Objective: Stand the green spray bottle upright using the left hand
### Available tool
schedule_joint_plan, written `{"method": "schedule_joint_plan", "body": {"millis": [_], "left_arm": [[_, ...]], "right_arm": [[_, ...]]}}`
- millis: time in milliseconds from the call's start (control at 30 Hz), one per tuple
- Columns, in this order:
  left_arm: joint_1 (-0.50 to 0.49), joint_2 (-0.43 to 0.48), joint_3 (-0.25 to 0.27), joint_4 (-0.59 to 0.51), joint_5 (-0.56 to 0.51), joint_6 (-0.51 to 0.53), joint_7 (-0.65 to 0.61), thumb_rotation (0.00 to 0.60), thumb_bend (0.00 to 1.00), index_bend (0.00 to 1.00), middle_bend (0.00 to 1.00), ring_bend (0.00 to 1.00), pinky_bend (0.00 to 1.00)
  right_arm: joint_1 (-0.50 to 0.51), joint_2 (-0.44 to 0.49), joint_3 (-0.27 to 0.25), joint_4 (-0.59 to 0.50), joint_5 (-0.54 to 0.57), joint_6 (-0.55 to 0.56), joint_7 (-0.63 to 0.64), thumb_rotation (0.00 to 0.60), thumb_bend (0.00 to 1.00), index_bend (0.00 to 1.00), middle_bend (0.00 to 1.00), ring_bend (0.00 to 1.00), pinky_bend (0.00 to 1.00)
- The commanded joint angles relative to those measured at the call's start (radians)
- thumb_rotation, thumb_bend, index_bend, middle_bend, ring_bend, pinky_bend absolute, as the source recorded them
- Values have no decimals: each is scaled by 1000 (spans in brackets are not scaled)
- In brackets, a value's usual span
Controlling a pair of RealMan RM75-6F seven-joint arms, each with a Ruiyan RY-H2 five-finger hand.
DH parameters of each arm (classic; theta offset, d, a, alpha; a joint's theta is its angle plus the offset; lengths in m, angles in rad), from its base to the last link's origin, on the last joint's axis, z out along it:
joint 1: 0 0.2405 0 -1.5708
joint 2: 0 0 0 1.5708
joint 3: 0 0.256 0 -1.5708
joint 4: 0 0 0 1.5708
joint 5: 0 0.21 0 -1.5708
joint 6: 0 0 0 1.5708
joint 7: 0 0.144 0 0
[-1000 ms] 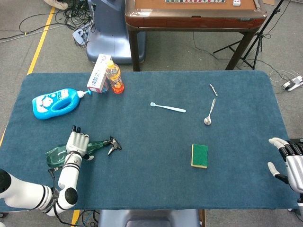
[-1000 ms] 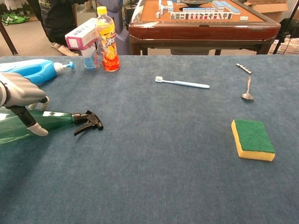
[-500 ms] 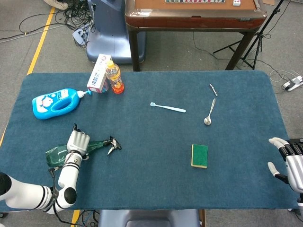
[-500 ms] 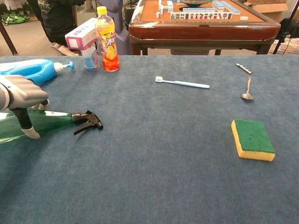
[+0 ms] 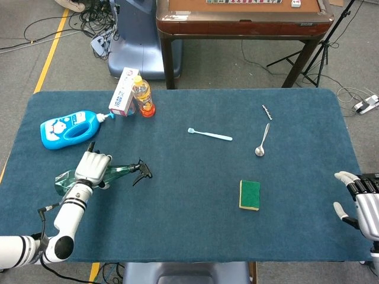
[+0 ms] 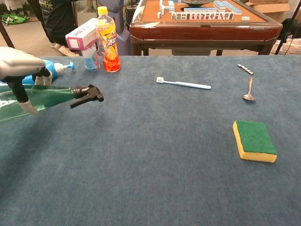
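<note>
Green spray bottle [image 6: 40,98] at the frame's left, lying sideways in my left hand [image 5: 92,167], apparently just off the table [image 5: 195,195]. Swing the nozzle up, plant the base flat. Right hand [image 5: 358,204] idle, fingers apart.

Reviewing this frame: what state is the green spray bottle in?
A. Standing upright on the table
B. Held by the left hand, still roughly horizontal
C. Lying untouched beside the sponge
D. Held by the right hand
B: the left hand grips the green spray bottle, whose body runs roughly sideways with the black nozzle pointing toward the table's middle, as the chest view also shows.
</note>
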Motion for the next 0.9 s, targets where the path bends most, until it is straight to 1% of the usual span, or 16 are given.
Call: {"method": "schedule_joint_plan", "body": {"millis": [33,100,200,233,267,333,367,500,667,733,833,900], "left_arm": [[73,105,-76,-53,145,-109,-250,538,58,427,521,282,51],[101,129,-104,-53,209,-151,-367,535,58,425,521,282,55],[144,130,-143,-27,321,-180,-534,529,58,420,521,280,60],[158,125,-153,-15,360,-182,-584,535,58,418,521,279,60],[177,113,-166,6,414,-180,-656,556,58,416,521,276,60],[202,94,-181,41,485,-170,-751,594,58,412,519,271,60],[219,73,-193,70,536,-151,-817,599,58,412,516,269,60],[263,3,-214,178,661,-86,-998,600,57,411,490,259,60],[298,-62,-253,257,697,-50,-1204,600,58,398,479,252,60],[309,-85,-262,286,712,-37,-1268,600,58,397,479,252,60],[315,-107,-259,336,759,-47,-1392,600,57,387,479,250,60],[318,-131,-256,390,782,-45,-1444,600,58,377,475,247,60]], "right_arm": [[0,1,0,-2,-1,0,-2,600,300,234,241,193,234],[1,1,0,-3,-1,0,-3,600,300,234,241,193,234],[1,1,0,-4,-2,0,-4,600,300,234,241,193,234],[1,2,0,-5,-2,0,-4,600,299,234,241,193,234],[1,2,0,-6,-2,1,-5,600,300,234,241,193,234],[0,2,0,-6,-1,1,-5,600,299,234,241,193,234],[0,3,0,-6,-1,1,-5,600,299,234,241,193,234],[-1,3,0,-7,2,1,-5,600,300,234,241,193,234],[1,3,2,-8,4,-1,-8,600,300,234,241,193,234],[2,3,2,-8,4,-4,-9,600,300,234,241,193,234],[5,1,2,-9,5,-7,-11,600,300,234,241,193,234],[5,1,2,-10,5,-8,-13,600,300,234,241,193,234]]}}
